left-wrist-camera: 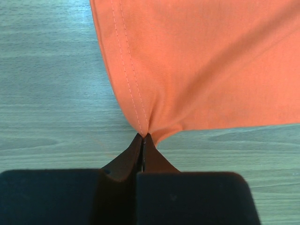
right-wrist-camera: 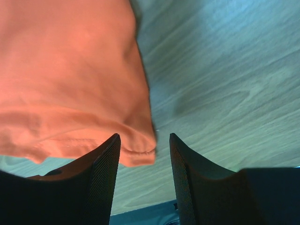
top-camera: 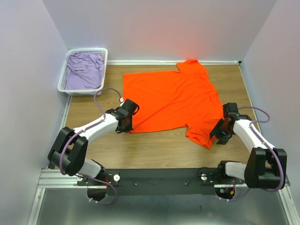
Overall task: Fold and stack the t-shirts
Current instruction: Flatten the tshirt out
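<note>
Pinching the near hem corner of the orange t-shirt (top-camera: 171, 96), the left gripper (left-wrist-camera: 143, 137) is pressed together. Right gripper (right-wrist-camera: 143, 140) stands spread, the near sleeve (right-wrist-camera: 70, 84) tip lying between its fingers (not yet clamped); the tee lies flat on the table (top-camera: 154, 150), hem left, shoulders right.

Walled lab table (top-camera: 154, 152), bolted robot arms (top-camera: 98, 125).

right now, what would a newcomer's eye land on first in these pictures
The bright orange t-shirt spread flat across the table, the left jaws pinched shut on its near hem corner and the right jaws apart around a sleeve edge. Then the crumpled lilac t-shirt in the white basket at the far left corner.
</note>
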`<move>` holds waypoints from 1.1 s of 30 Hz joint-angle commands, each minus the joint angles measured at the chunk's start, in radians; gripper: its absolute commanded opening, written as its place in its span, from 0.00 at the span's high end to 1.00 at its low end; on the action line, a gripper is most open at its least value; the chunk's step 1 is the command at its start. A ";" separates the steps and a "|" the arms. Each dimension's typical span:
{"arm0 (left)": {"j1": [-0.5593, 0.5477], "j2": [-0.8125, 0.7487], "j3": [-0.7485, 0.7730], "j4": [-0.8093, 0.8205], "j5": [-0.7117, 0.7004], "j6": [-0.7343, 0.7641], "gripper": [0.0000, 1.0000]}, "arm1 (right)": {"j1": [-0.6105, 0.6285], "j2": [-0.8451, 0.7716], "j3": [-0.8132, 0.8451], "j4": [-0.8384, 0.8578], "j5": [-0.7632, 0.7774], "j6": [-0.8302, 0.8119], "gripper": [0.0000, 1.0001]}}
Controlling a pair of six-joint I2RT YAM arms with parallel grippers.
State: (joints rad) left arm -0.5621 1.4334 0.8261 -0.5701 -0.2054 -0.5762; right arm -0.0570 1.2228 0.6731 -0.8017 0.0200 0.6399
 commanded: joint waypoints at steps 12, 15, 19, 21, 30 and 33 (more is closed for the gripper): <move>0.014 -0.028 0.004 0.019 0.034 0.039 1.00 | 0.055 0.070 -0.063 0.053 -0.003 0.078 0.46; 0.016 -0.027 0.005 0.022 0.038 0.042 1.00 | 0.097 0.092 -0.069 0.065 0.008 0.101 0.47; 0.018 -0.027 0.001 0.026 0.044 0.045 1.00 | 0.123 0.095 -0.069 0.065 0.046 0.124 0.53; 0.021 -0.030 -0.001 0.026 0.049 0.047 1.00 | 0.121 0.098 -0.069 0.068 0.055 0.129 0.59; 0.088 -0.036 0.025 0.065 0.069 0.074 1.00 | 0.121 0.096 -0.003 0.081 0.144 0.127 0.99; 0.136 0.013 0.097 0.088 0.057 0.120 1.00 | 0.123 0.125 0.144 0.087 0.214 0.093 0.99</move>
State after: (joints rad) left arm -0.4637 1.4258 0.8459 -0.5392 -0.1516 -0.5102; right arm 0.0635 1.3224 0.6807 -0.7696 0.0986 0.7532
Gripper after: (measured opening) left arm 0.009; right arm 0.012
